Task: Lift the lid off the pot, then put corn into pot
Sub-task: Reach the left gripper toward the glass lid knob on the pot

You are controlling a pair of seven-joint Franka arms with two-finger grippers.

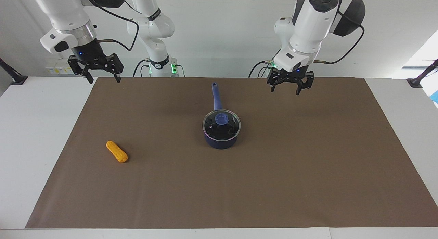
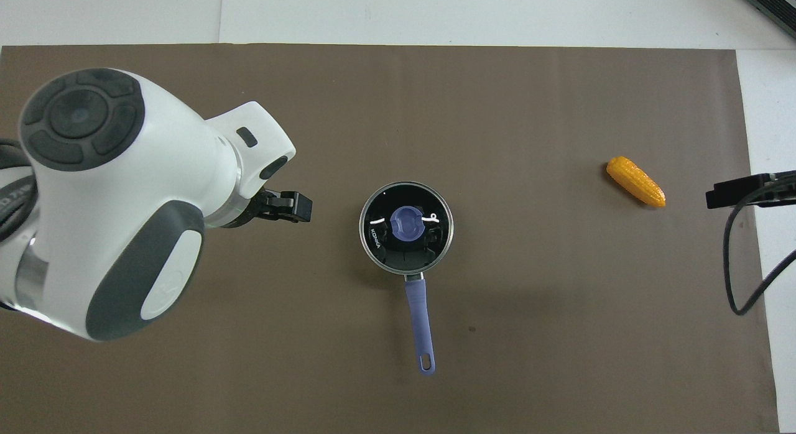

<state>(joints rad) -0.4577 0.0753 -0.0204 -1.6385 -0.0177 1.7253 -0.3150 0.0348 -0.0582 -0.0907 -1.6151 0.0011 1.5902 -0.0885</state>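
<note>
The dark blue pot [image 1: 221, 143] stands mid-mat, its long handle [image 1: 216, 95] pointing toward the robots. The glass lid [image 1: 222, 128] with its blue knob [image 1: 221, 119] sits on it; from overhead the lid [image 2: 380, 235] covers the whole pot, with the handle [image 2: 419, 316] showing below it. The orange corn [image 1: 116, 151] [image 2: 635, 181] lies on the mat toward the right arm's end. My left gripper [image 1: 285, 91] [image 2: 292, 207] hangs open and holds nothing, over bare mat beside the pot. My right gripper [image 1: 104, 80] waits open over the mat's right edge as seen from overhead.
A brown mat [image 1: 308, 170] covers most of the white table [image 1: 34, 136]. The left arm's big white wrist [image 2: 124, 204] hides part of the mat from overhead. A black cable [image 2: 740, 266] hangs by the right gripper. A dark object [image 2: 774, 2] sits at the table's corner.
</note>
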